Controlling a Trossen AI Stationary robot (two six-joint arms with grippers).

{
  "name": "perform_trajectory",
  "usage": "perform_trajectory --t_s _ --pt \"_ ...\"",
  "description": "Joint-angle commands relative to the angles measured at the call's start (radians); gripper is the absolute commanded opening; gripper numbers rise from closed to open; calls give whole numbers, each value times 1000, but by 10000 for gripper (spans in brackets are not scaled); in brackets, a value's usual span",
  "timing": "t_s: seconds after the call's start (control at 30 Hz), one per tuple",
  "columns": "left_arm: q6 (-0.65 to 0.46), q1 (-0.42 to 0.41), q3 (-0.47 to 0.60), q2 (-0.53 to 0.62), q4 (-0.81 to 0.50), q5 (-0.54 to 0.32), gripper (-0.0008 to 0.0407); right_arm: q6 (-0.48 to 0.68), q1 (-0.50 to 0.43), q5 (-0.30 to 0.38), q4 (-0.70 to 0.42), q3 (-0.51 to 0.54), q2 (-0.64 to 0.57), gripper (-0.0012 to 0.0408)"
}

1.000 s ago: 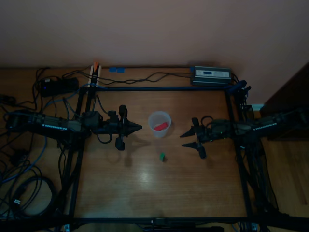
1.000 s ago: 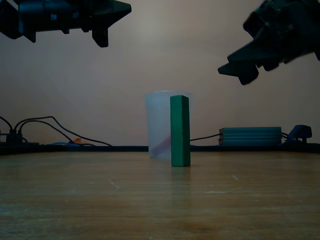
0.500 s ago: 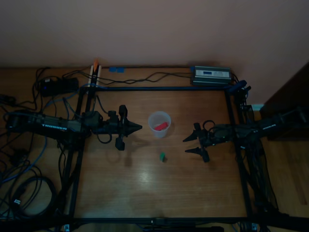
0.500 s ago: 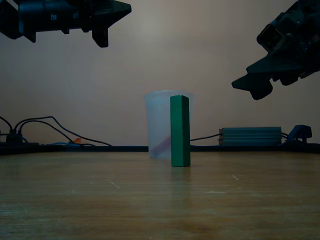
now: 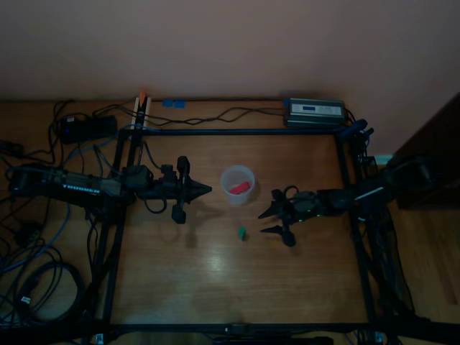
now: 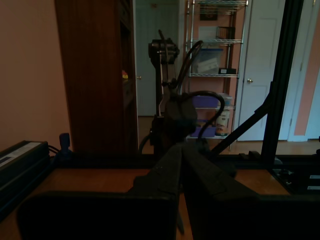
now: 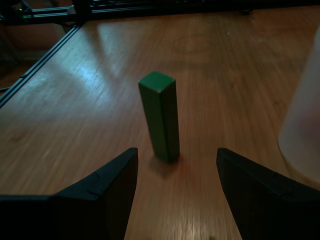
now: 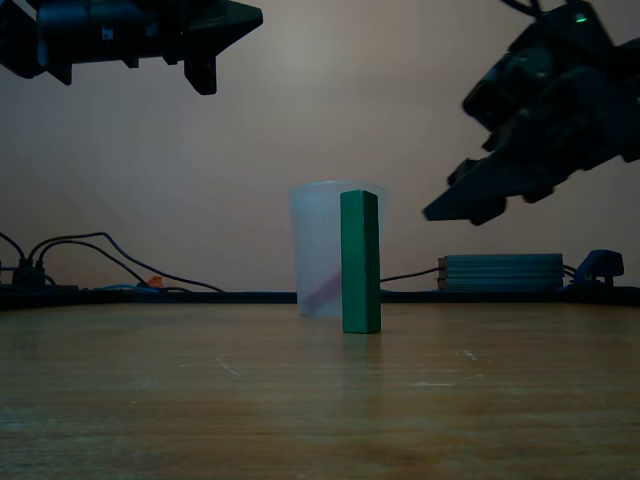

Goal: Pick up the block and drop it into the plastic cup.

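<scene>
Right hand [image 7: 175,195] spread before upright block [image 7: 160,116], cup [image 7: 302,135] cropped

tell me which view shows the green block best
The right wrist view: the block stands upright, close, between open fingers. The exterior view shows it side-on before the cup; the top view, a speck; the left wrist view, nothing.

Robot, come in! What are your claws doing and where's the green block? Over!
Right gripper open, low, lined up on the green block. Block upright on the table, not held. Left gripper shut, hanging beside the plastic cup. Nothing in the way.
</scene>
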Motion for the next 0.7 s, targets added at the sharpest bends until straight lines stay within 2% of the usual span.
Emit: perform_trajectory --t_s 0.0,0.3,0.67 --pt "0 0 0 0 1 0 0 -8 0 -6 1 32 47 214" --pt "0 0 0 0 1 0 0 -8 6 -38 8 138 204 228" --pt "0 0 0 0 0 0 0 -5 30 -61 63 211 306 221"
